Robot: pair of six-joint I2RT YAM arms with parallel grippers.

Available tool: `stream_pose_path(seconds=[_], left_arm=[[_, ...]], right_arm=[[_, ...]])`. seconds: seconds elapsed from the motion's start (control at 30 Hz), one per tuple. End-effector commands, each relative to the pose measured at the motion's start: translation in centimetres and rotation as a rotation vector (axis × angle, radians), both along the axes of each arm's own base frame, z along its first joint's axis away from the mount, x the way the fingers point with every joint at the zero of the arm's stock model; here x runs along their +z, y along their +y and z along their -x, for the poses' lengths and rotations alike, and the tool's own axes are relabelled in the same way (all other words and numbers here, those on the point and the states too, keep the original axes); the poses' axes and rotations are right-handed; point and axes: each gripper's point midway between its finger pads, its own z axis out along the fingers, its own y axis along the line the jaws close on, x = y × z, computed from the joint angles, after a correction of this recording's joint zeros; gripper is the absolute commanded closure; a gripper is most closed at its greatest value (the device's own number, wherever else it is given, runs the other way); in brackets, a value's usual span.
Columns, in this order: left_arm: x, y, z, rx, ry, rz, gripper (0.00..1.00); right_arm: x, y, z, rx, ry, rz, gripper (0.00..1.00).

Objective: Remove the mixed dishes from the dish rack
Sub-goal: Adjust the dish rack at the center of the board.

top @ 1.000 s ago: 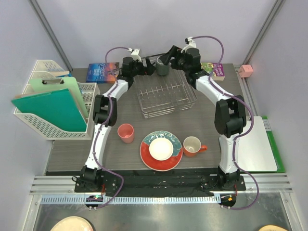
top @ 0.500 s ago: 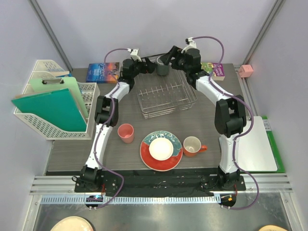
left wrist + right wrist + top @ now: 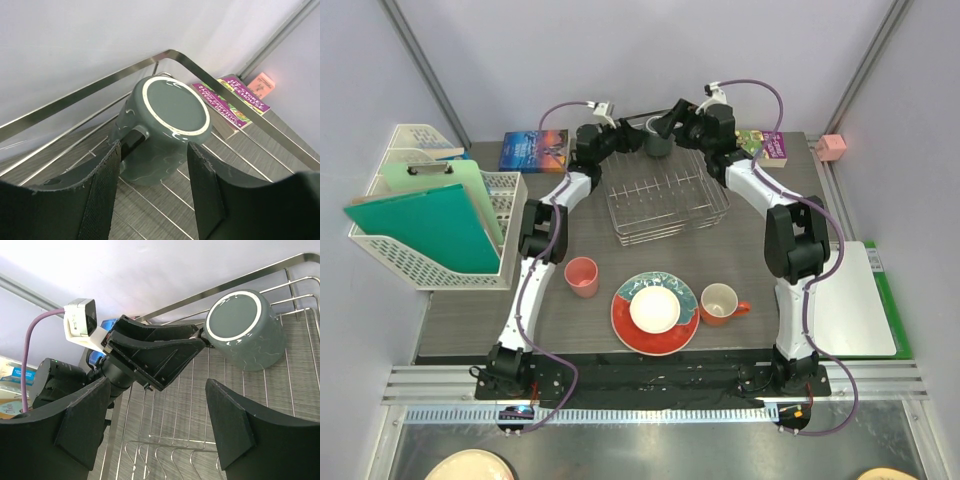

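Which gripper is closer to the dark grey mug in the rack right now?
Left. The left gripper has its fingers either side of the dark grey mug, right at it. The right gripper hangs open, back from the mug, above the dish rack.

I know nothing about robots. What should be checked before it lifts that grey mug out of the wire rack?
1. The grey mug sits between the fingers of the left gripper: ok.
2. Those fingers press firmly on the mug: cannot tell.
3. The right gripper is out of the way: cannot tell; it is open, empty and close to the left one.
4. The mug is free of the rack wires: cannot tell; it sits bottom-up in the far corner.
5. The table has a spot to set it down: ok, bare space left of the pink cup.
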Motion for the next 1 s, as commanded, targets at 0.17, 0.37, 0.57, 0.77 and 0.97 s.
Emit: stream_pose_path(seconds=[0.17, 0.37, 0.57, 0.77, 0.97], left_arm=[[-0.1, -3.4, 2.4, -0.144, 0.013, 0.041, 0.53], [-0.3, -4.2, 4.2, -0.228, 0.054, 0.075, 0.68], [0.5, -4.2, 5.3, -0.259, 0.065, 0.059, 0.83], [2.4, -2.6, 5.3, -0.193, 0.054, 0.060, 0.59], [6.2, -0.2, 5.5, -0.145, 0.018, 0.092, 0.48]], right_arm=[[0.9, 0.3, -0.5, 0.003, -0.028, -0.060, 0.18], [0.4, 0.4, -0.8, 0.009, -0.010, -0.105, 0.19], [-0.3, -0.1, -1.0, -0.007, 0.004, -0.102, 0.19], [-2.1, -2.0, -3.2, -0.084, 0.061, -0.053, 0.18], [-5.3, -3.2, -6.3, -0.157, 0.135, 0.063, 0.18]])
